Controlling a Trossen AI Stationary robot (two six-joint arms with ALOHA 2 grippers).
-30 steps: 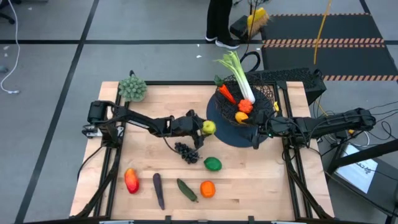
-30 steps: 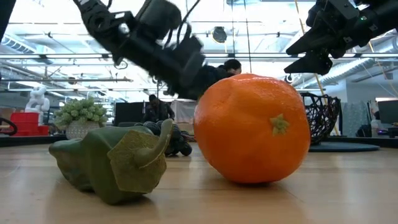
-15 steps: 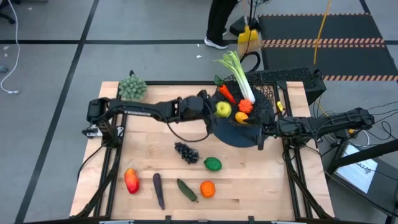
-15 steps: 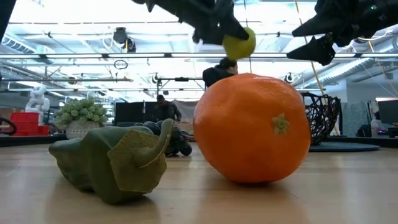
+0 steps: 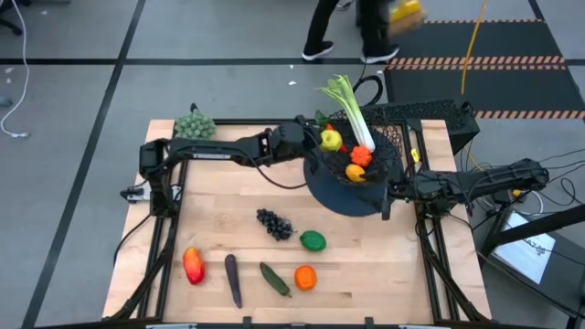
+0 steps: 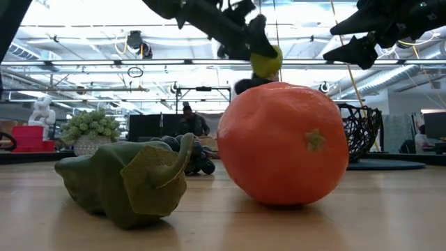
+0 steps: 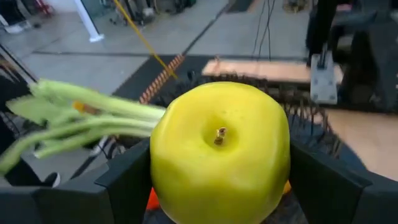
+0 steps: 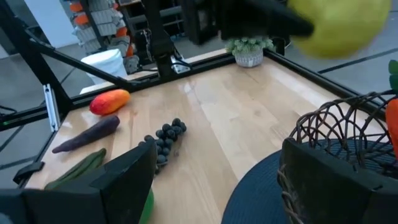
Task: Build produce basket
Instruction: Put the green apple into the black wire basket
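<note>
Basket (image 5: 388, 164) with leek (image 5: 350, 111) inside, left gripper (image 5: 320, 139) clamped on yellow-green apple (image 5: 329, 139) over its rim, right gripper (image 5: 391, 194) spread wide above rim height.

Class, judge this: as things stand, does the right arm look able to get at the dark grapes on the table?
Probably yes. The right claw is open and empty beside the basket, and bare tabletop lies between it and the grapes.

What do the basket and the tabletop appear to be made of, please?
The basket looks like black wire mesh with a matte finish: open woven strands show in the right wrist view. The tabletop looks like pale wood, probably sealed: plank seams and grain show, with a faint sheen.
</note>
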